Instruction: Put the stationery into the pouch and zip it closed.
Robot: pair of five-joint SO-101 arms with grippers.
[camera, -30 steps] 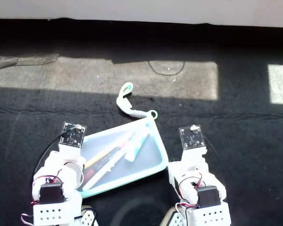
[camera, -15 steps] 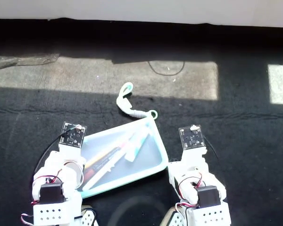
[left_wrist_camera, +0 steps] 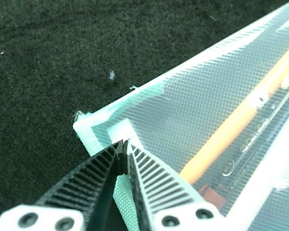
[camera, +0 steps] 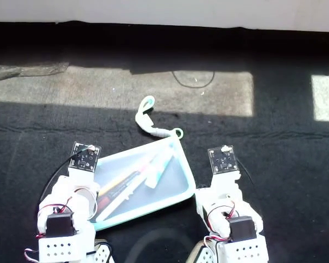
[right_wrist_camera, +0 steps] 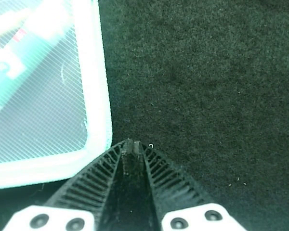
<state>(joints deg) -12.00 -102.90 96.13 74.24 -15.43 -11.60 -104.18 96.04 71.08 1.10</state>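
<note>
Between left gripper (left_wrist_camera: 123,147) and right gripper (right_wrist_camera: 130,144): the filled pouch (camera: 172,183)

Black mat (camera: 285,164) lies under both. The pouch's corner sits beneath the clenched left jaws; its rim runs just beside the clenched right jaws. Pens (camera: 129,183) lie inside it.

Black, short-piled felt cloth (camera: 296,164) covers the table; its nap shows at close range in both wrist views. A white, smooth strip of wall or board (camera: 164,12) runs along the far edge. A large pale rectangle of sunlight (camera: 98,90) lies across the far half of the cloth, with a second, smaller bright patch (camera: 325,97) at one side edge. A thin dark wire loop (camera: 192,80) lies flat within the large rectangle. A grey, irregular crumpled strip (camera: 22,70) sits at that rectangle's far corner. A small white fleck of lint (left_wrist_camera: 111,74) rests on the cloth.
</note>
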